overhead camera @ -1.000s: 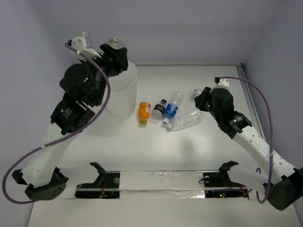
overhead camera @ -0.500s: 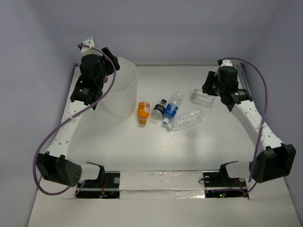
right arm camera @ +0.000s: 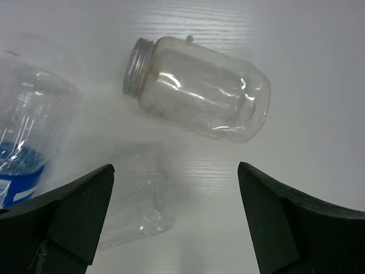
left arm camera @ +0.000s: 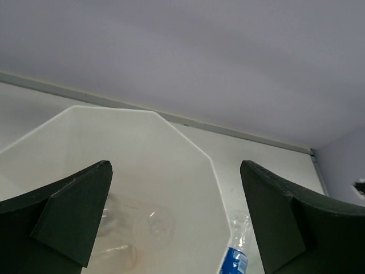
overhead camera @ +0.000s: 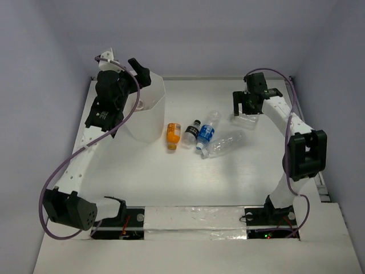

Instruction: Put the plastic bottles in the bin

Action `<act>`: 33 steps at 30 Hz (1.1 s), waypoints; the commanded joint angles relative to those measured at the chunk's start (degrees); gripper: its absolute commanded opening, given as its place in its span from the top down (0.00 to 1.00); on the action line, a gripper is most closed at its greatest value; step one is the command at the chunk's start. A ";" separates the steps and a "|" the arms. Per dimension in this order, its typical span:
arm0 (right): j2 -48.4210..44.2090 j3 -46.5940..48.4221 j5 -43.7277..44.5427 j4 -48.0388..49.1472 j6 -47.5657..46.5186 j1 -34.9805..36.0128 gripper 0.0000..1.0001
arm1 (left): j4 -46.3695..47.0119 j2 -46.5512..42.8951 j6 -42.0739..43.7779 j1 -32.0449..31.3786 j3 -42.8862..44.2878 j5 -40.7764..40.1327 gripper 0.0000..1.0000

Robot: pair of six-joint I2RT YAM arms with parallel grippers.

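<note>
The bin [overhead camera: 147, 114] stands at the back left, its octagonal rim [left arm camera: 188, 137] filling the left wrist view. My left gripper [overhead camera: 139, 75] hangs open over it, and a clear bottle [left arm camera: 137, 225] lies inside on the bottom. The orange bottle [overhead camera: 174, 135], black-capped bottle [overhead camera: 191, 132], blue-labelled bottle [overhead camera: 206, 132] and long clear bottle [overhead camera: 223, 144] lie in a row mid-table. My right gripper [overhead camera: 247, 108] is open just above the squat clear bottle [right arm camera: 199, 91], which lies on its side beyond the fingertips. Nothing sits between either pair of fingers.
The enclosure's back wall [overhead camera: 217, 45] and right wall rise close behind the squat bottle. The right arm's upper link [overhead camera: 305, 149] stands along the right edge. In the right wrist view the blue-labelled bottle [right arm camera: 23, 131] lies at the left edge and the long clear bottle's end shows through the open jaws.
Both grippers have gone from partly open to wide open. The left one lowered over the bin. The right one lowered and turned, and the squat bottle now lies free under it.
</note>
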 commanded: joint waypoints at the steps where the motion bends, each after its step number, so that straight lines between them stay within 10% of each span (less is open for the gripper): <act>1: 3.89 7.33 7.02 -5.35 -5.03 -0.35 0.05 | 1.64 -6.35 -0.03 0.13 2.34 3.69 0.05; 17: 16.64 17.08 9.05 -5.79 -15.14 -0.35 0.01 | -5.74 -25.62 -1.69 -13.65 -19.34 16.96 0.06; 33: 30.53 32.30 1.40 -16.08 -13.74 -1.58 0.11 | -1.96 -15.61 -1.35 -25.88 -22.27 16.53 0.06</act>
